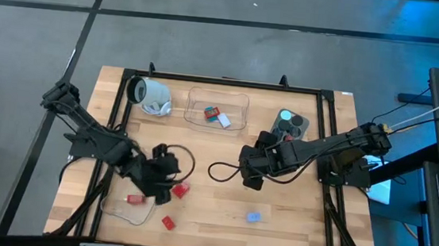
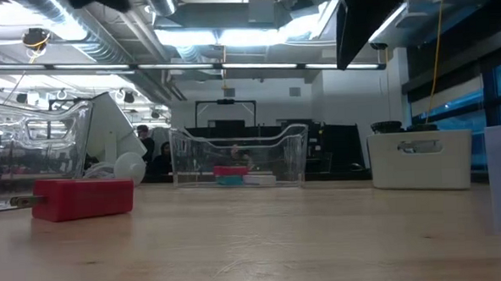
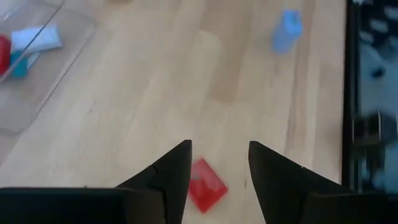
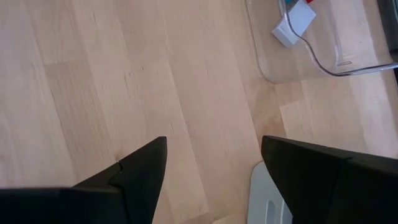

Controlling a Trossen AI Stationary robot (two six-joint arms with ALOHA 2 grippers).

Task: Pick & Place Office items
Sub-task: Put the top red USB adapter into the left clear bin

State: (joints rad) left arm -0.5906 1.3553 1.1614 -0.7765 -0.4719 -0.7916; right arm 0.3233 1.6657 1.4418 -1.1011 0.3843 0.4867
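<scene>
Your left gripper (image 3: 219, 163): fingers parted over small red plastic block (image 3: 206, 184), not gripping | your right gripper (image 4: 214, 163): fingers apart, empty, above bare wooden table (image 4: 93, 74)

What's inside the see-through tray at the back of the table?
The clear tray holds a red piece, a teal piece and a white piece. Nothing covers them from above.

The wooden table (image 1: 220, 211) carries two clear trays (image 1: 216, 111), a mug (image 1: 152, 95), red blocks (image 1: 168, 222) and a blue block (image 1: 253, 217)
</scene>
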